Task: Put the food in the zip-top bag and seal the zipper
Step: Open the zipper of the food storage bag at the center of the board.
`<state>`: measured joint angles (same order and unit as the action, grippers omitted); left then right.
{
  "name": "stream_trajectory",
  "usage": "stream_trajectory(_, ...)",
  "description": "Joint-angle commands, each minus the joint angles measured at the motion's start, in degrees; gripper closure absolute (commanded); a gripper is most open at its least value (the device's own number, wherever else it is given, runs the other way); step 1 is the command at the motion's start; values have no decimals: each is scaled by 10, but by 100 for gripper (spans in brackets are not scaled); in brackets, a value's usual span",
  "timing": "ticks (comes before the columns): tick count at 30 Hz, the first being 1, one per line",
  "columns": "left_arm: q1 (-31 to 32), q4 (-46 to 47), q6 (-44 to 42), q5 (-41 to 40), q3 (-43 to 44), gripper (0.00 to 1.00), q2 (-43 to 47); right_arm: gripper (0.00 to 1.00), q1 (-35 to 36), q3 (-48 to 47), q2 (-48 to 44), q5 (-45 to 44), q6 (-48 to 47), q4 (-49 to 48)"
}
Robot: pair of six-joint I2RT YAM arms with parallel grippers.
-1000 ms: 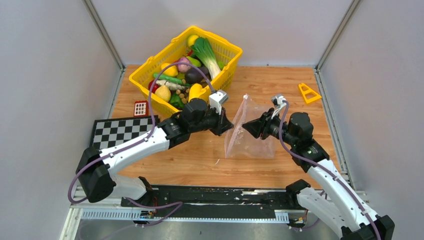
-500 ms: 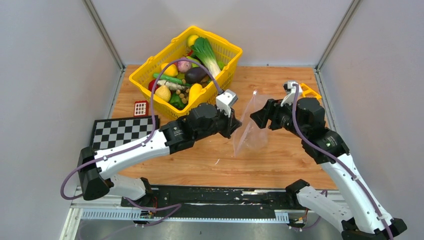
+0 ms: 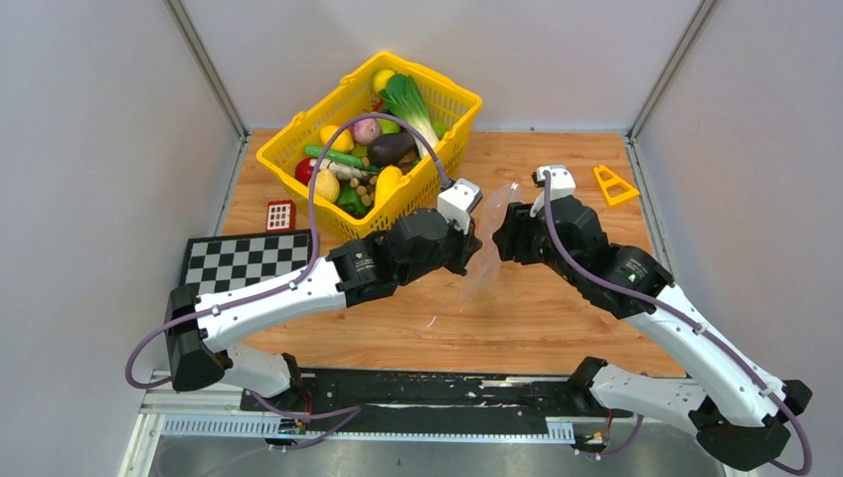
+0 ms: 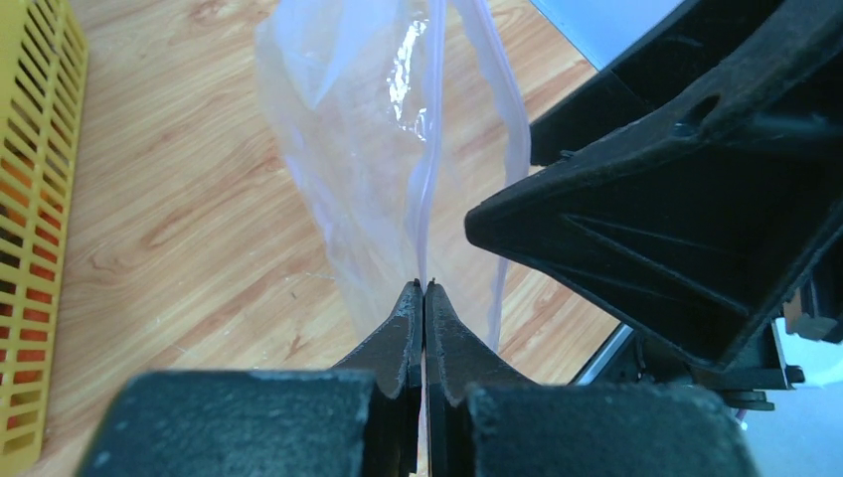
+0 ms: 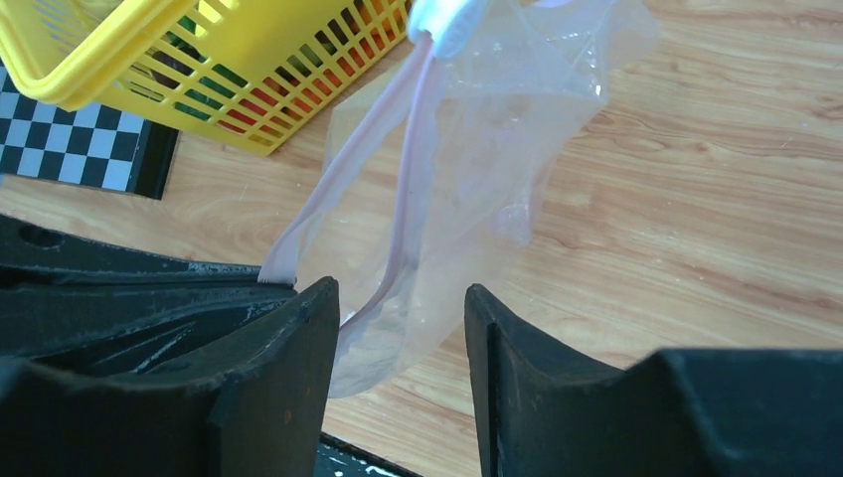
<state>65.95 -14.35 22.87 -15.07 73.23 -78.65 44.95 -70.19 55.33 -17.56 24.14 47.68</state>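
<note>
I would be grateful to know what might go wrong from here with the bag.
The left gripper pinches the zipper only at its very fingertips; the zip-top bag could slip free.
The right gripper stands open astride the other lip; closing badly might miss it or pinch the mouth shut.
The food sits in the basket, and neither arm is free.

My gripper stands with jaws apart; the clear bag, pink strip trailing, hangs just beyond, near the yellow basket.
</note>
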Motion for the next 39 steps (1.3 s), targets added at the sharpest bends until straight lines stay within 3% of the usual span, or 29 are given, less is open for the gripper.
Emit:
stream_trajectory(1,2,6,2,-24,21,100,4,54,16,-2,-3,-65,22,-9)
stream_trajectory(6,2,8,5,-27,17,100,4,67,16,41,-6,-15,36,-60)
stream_trajectory(8,3,5,10,-38,14,100,6,78,16,56,-14,-7,37,-78)
stream_trajectory(11,3,4,14,-52,7,100,11,81,16,73,-31,-16,39,-90)
stream_trajectory(13,2,4,16,-60,4,100,15,76,17,79,-34,-12,43,-88)
stream_trajectory(14,2,4,16,-61,5,100,17,62,16,82,-33,-4,45,-89)
stream_trajectory(15,2,5,16,-61,5,100,16,58,16,84,-32,9,48,-90)
stream_trajectory(20,2,16,16,-37,6,100,13,61,16,95,-32,23,66,-115)
stream_trajectory(22,3,17,19,-29,6,100,11,69,16,102,-34,30,74,-132)
stream_trajectory(26,3,16,26,-36,4,100,13,74,16,109,-33,45,84,-149)
stream_trajectory(30,2,4,31,-68,-4,100,23,94,16,104,-36,18,80,-125)
stream_trajectory(33,1,-14,32,-114,-11,100,31,99,16,97,-49,-17,61,-103)
stream_trajectory(39,-35,-67,55,-156,-13,100,29,100,16,37,-50,-21,13,-22)
